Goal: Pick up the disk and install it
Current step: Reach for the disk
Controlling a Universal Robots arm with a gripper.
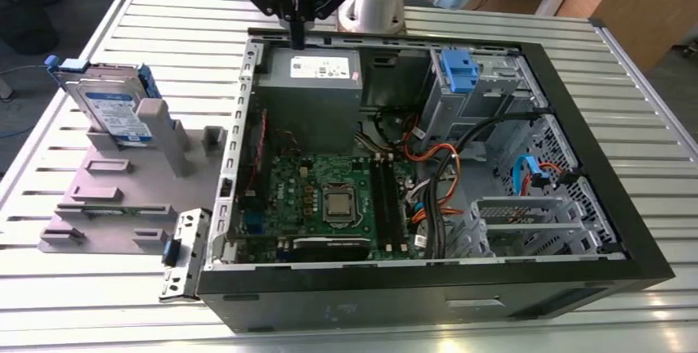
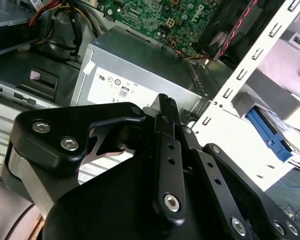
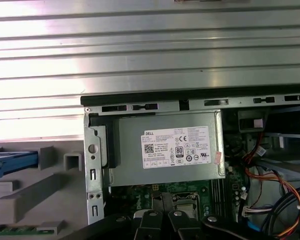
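Observation:
The disk (image 1: 113,110), a silver drive with a blue-and-white label in a blue carrier, stands on edge in a grey fixture (image 1: 126,194) at the exterior view's left, outside the computer case. Its blue carrier also shows in the second wrist view (image 2: 271,136) and the first wrist view (image 3: 12,163). My gripper (image 1: 296,41) hangs over the case's far wall, just above the grey power supply (image 1: 310,83), well apart from the disk. Its black fingers (image 2: 166,106) are shut together with nothing between them.
The open black computer case (image 1: 610,206) lies on a slatted metal table (image 1: 175,18). Inside are the green motherboard (image 1: 327,198), orange and black cables (image 1: 436,165), and a drive bay with a blue plastic latch (image 1: 458,71). The robot's base (image 1: 371,2) stands behind the case.

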